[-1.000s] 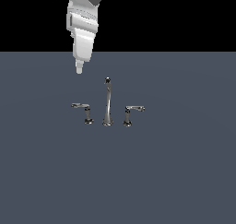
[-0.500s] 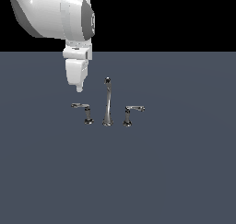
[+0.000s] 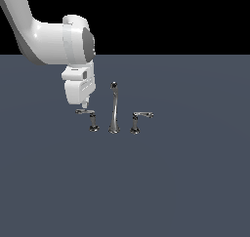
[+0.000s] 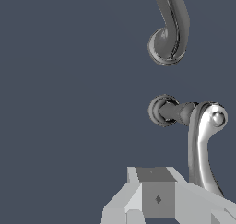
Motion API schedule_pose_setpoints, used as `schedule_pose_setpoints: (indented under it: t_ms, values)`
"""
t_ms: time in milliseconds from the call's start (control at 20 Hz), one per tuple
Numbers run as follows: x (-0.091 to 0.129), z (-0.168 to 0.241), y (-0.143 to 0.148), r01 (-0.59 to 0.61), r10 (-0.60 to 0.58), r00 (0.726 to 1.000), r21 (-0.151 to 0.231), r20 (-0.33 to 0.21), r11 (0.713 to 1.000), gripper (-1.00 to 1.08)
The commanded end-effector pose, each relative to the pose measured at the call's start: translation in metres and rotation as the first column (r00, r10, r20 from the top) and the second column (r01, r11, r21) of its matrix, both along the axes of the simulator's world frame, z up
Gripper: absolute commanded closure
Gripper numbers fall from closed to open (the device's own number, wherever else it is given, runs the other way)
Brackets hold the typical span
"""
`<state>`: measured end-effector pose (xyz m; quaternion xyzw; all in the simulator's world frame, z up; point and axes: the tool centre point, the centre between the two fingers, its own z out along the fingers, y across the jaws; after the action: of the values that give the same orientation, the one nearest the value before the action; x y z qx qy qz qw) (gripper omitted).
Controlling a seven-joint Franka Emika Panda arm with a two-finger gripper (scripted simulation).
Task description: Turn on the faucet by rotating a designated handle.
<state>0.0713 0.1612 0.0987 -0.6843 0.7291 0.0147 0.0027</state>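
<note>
The white arm (image 3: 53, 41) is seen hanging over the dark grey table (image 3: 185, 182), and the jaws (image 3: 84, 104) are poised just above the outer end of the handle (image 3: 87, 113). The handle's thin chrome arm is stretched out directly beneath the jaws, its dark-based post (image 3: 93, 128) standing a little to the side of them, toward the spout (image 3: 114, 107). Nothing is seen to be gripped. How far the jaws are parted cannot be told: only one pale tip is shown in the exterior view, and only the gripper's body (image 4: 159, 197) in the wrist view. In that wrist view, the handle (image 4: 203, 144) is found just beside the jaws, with the spout's base (image 4: 167, 45) beyond it. Farther from the jaws, past the spout, the twin handle (image 3: 141, 115) is seen.
</note>
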Motion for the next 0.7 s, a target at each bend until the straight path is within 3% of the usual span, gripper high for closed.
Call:
schedule_pose_setpoints:
  t_ms: [0,500,650]
  values:
    - [0.0029,-0.0069,0.0009,0.025,-0.025,1.000,-0.013,0.009,1.000,1.08]
    - [0.0047,-0.0135,0.0021,0.045,-0.044,0.999,-0.025,0.015,0.999,1.08]
    - [-0.0040,-0.0135,0.0074,0.045,-0.044,0.999,-0.025,0.015,0.999,1.08]
